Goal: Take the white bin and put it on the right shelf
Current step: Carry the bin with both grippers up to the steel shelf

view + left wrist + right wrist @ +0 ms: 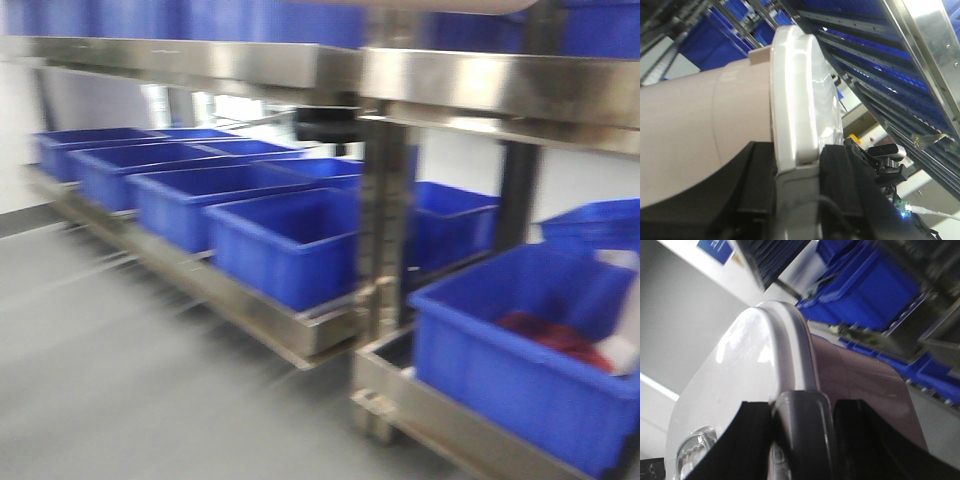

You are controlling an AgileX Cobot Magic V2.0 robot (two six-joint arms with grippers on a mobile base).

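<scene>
Blue bins line the low rack. The nearest right one holds something red. A polished shelf spans above.

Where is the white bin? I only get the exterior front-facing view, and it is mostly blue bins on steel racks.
Observer: The white bin fills the left wrist view, with the left end effector closed on its rim.
Operator: What about the other arm?
Observer: In the right wrist view, the right end effector grips the bin's edge too.
Operator: Is it on a shelf?
Observer: The left wrist view shows a steel shelf just beyond the bin. No view shows whether the bin rests on anything.
</scene>
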